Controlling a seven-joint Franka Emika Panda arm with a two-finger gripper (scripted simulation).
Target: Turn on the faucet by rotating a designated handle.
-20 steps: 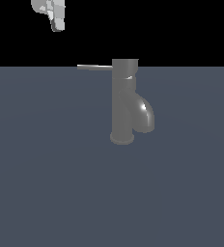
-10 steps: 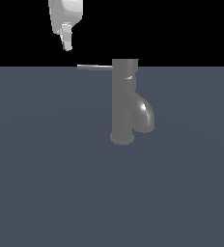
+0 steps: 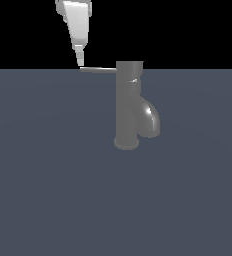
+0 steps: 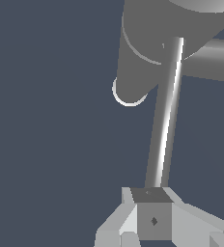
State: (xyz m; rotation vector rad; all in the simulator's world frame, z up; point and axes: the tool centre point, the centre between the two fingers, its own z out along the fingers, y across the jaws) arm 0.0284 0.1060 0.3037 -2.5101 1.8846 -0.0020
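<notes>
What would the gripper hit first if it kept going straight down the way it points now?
Most likely the free end of the handle: the gripper hangs right at its tip. Depth is unclear, so it might slip past to the floor.

You've got a dark grey metallic cylindrical faucet [image 3: 126, 105] standing upright on the flat slate-blue worktop [image 3: 48, 190], round base flange at the bottom, short thick spout curving out and down toward the exterior view's right. A thin flat straight grey lever handle [image 3: 99, 69] sticks out horizontally from its top cap toward the exterior view's left, level with the worktop's far edge. In the wrist view the bar [image 4: 165, 130] catches a bright highlight along its length.
</notes>
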